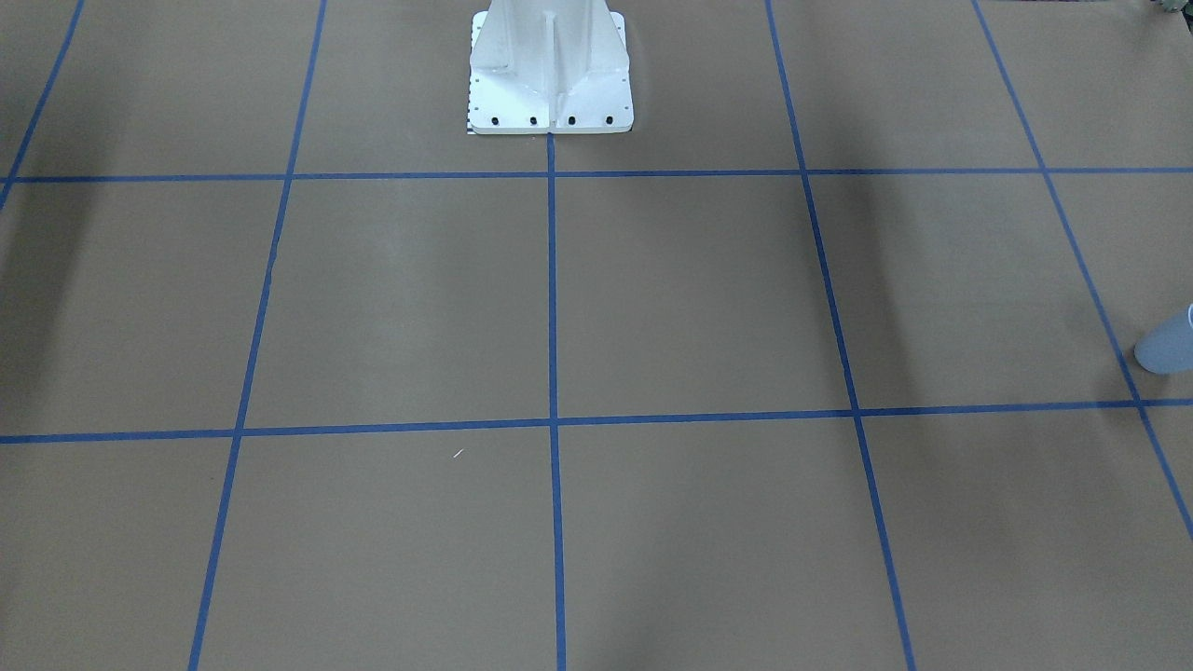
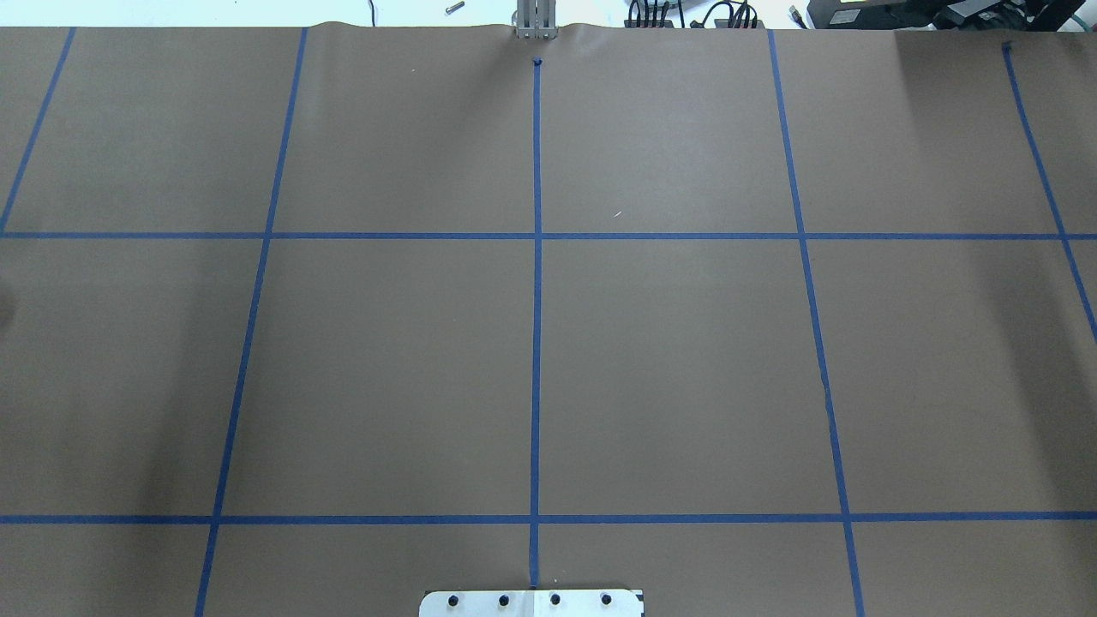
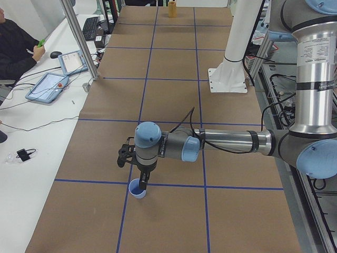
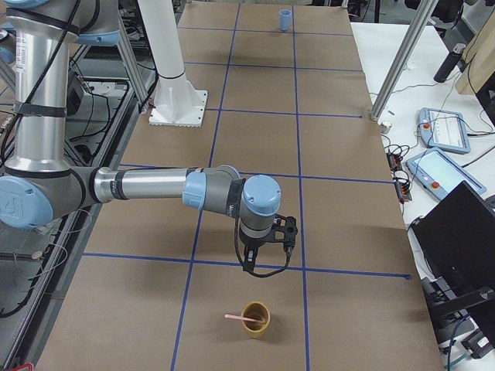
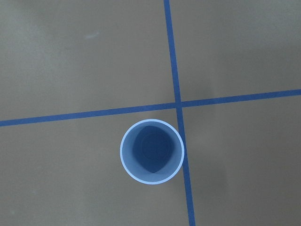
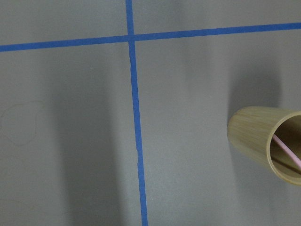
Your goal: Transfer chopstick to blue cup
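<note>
The blue cup (image 5: 151, 151) stands upright beside a crossing of blue tape lines, its inside dark blue with nothing in it. It also shows in the left-end view as the blue cup (image 3: 138, 190), at the front view's right edge (image 1: 1170, 343) and far off (image 4: 285, 19). My left gripper (image 3: 143, 184) hangs just over its rim; I cannot tell whether it is open or shut. The pink chopstick (image 4: 236, 317) leans in a tan cup (image 4: 256, 319), its end sticking out over the rim (image 6: 288, 150). My right gripper (image 4: 265, 267) hovers just behind that cup; its state cannot be told.
The white robot pedestal (image 1: 550, 75) is bolted to the brown, blue-taped table (image 2: 668, 360). A person (image 3: 16, 47) sits at a side desk with tablets (image 3: 50, 87) and a metal post (image 3: 79, 42). A laptop (image 4: 456, 232) lies past the other side.
</note>
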You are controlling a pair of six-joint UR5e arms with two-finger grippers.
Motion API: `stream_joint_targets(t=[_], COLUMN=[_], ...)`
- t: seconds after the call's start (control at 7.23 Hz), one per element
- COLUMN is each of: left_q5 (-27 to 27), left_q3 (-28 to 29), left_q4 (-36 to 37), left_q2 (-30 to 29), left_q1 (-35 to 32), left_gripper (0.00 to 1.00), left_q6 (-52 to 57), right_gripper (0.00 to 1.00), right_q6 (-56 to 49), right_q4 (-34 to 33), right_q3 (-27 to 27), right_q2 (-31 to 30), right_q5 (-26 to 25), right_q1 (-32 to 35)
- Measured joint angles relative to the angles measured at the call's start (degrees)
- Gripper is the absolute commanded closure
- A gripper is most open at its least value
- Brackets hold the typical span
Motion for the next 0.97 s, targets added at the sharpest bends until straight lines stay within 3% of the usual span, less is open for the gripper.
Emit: stream_joint_targets(t=[0.97], left_q5=[0.0], left_q3=[0.1], left_q4=[0.0], left_q2=[0.8], left_q1=[0.0], left_gripper=[0.02], left_q6=[0.0], right_gripper=[0.0], right_q6=[0.0], right_q4=[0.0], right_q3=[0.2], right_q2=[-0.1], right_q5=[-0.1], right_q1=[0.0])
